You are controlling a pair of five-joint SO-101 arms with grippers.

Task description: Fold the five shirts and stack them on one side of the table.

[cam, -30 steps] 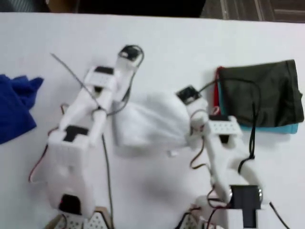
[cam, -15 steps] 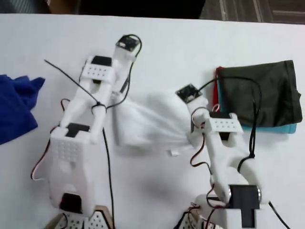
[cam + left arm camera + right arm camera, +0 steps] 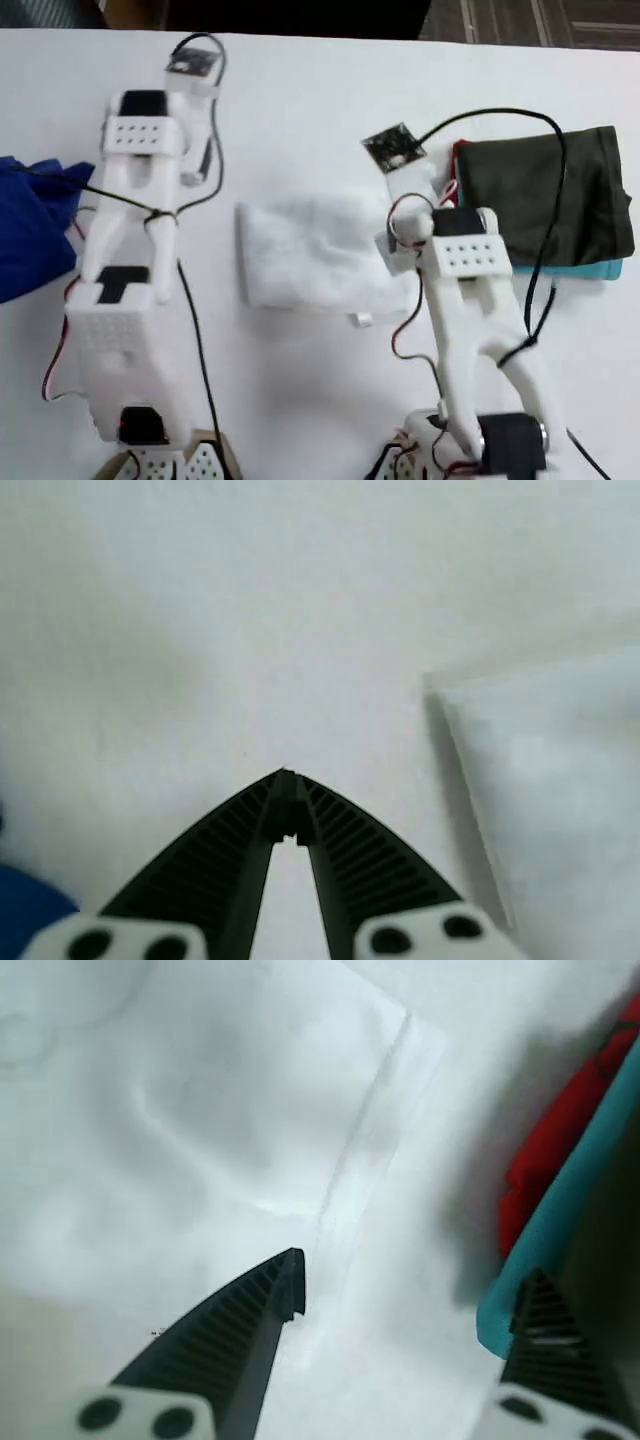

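Note:
A folded white shirt [image 3: 320, 255] lies flat at the table's middle. My left gripper [image 3: 192, 85] is shut on nothing, over bare table toward the far left, well clear of the shirt; its own view shows the closed tips [image 3: 287, 782], the white shirt's [image 3: 560, 810] edge and a bit of blue cloth [image 3: 22, 920]. My right gripper [image 3: 412, 180] stands open between the white shirt and the stack [image 3: 545, 195] of folded shirts, dark green on top, red and teal below. In its view the open gripper [image 3: 410, 1300] hangs over the white shirt's [image 3: 200, 1140] hem beside the teal edge [image 3: 560, 1230].
A crumpled blue shirt [image 3: 35, 230] lies at the table's left edge, beside the left arm. The table's far edge runs along the back, with dark floor behind it. Cables trail from both arms across the table [image 3: 320, 400].
The left arm swung left and back, away from the white shirt. The right gripper moved back along the shirt's right edge. The shirt now lies flatter and squarer.

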